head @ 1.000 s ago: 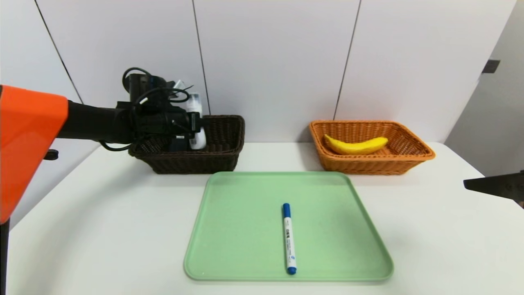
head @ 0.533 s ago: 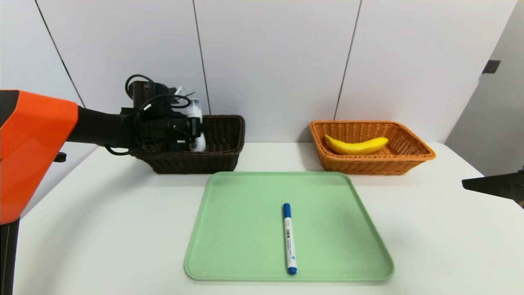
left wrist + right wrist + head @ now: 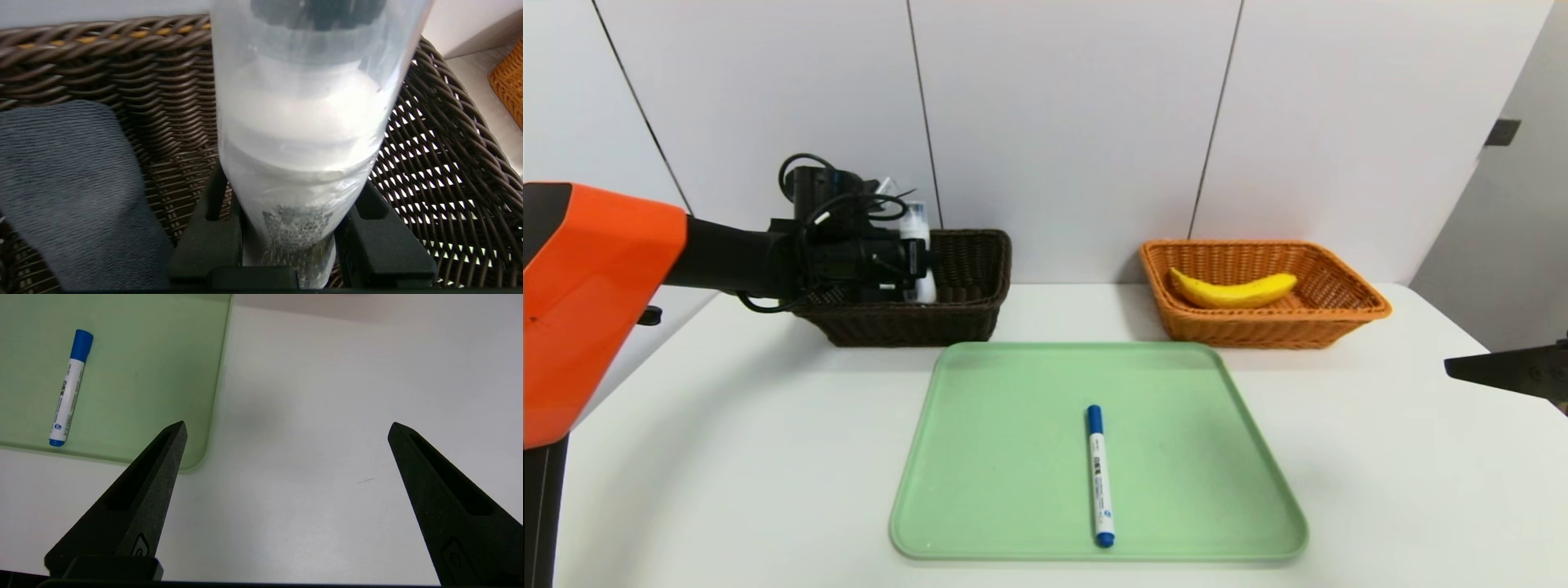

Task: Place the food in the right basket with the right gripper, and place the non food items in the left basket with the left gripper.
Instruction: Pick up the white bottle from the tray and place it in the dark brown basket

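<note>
Yellow banana [image 3: 1232,291] lies in the orange basket [image 3: 1347,314] at 1 o'clock. Whitish bottle [image 3: 920,253] stands upright beside grey cloth [image 3: 69,192] in the dark basket [image 3: 968,318] at 11 o'clock. Blue-capped marker [image 3: 1099,475] lies centrally, pointing 12 o'clock.

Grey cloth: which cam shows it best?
Left wrist view: the grey cloth lies in the dark basket beside the bottle held by the left gripper. Head view hides it behind the arm; right wrist view misses it.
</note>
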`<state>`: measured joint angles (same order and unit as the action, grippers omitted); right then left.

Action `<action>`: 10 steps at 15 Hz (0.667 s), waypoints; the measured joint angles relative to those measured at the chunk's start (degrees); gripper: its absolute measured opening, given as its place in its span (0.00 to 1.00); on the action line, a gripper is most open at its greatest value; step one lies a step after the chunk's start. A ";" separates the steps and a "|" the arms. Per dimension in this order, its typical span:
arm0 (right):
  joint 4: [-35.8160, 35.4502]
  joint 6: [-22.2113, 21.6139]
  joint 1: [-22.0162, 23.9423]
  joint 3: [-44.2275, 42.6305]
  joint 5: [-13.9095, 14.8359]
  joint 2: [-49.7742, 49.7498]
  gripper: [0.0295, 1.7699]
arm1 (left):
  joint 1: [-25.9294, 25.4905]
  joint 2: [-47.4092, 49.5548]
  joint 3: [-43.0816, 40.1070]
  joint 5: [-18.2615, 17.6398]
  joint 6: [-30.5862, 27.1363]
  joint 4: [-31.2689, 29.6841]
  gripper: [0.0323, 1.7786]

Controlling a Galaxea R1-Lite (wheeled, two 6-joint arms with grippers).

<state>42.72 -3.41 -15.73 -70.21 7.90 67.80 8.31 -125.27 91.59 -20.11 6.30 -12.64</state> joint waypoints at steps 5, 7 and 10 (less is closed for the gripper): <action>0.11 0.00 0.02 0.00 -0.02 -0.05 0.96 | -0.02 -0.78 0.06 0.74 -0.07 -1.82 0.52; 0.11 -0.02 0.02 0.00 -0.02 -0.11 0.96 | -0.07 -1.02 0.04 0.77 -0.02 -1.96 0.63; 0.11 -0.06 0.00 0.00 -0.05 -0.22 0.96 | -0.07 -0.26 0.17 1.02 -0.05 -1.94 0.74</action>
<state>42.83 -3.47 -15.73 -70.21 7.85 67.58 8.24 -125.53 91.76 -19.09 6.25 -14.58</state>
